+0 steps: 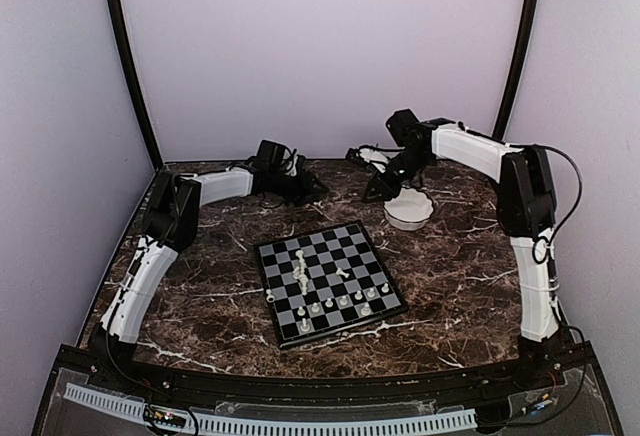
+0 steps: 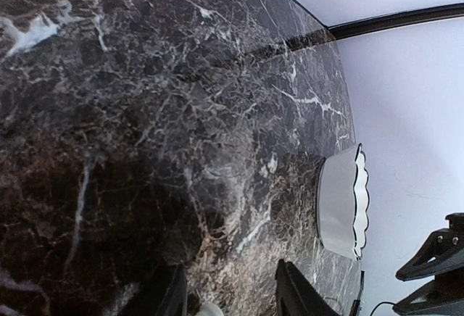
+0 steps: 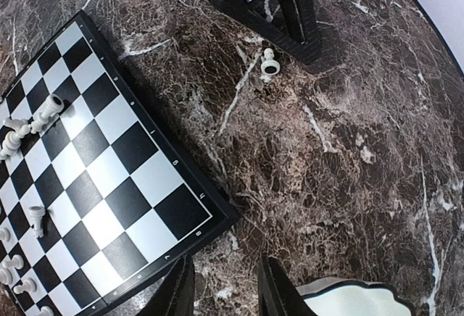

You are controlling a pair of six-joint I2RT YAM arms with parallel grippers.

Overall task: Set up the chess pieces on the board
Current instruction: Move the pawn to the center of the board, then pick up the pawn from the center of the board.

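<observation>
Hovering over the dark marble worktop [image 1: 215, 291], the right hand [image 3: 225, 269] sits between the far right corner of the board [image 3: 127, 185] and the white scalloped bowl [image 1: 409, 214]. Its two fingers stand apart with only bare stone showing between them. The board lies in the middle of the worktop, turned a little askew. Most of the chess pieces [image 1: 343, 302] stand in a loose line along the board's near edge, and a few more lie tipped over on squares nearer its middle. One loose piece [image 3: 269, 64] rests on the worktop beyond the board's far edge, clear of the board and just beside the tip of the left hand [image 2: 229, 280]. That hand is low near the far edge of the worktop with its fingers spread open. A small white shape shows between them at the bottom of its wrist view, too cut off to identify. The bowl stands toward the far right of the worktop, apart from the board.
</observation>
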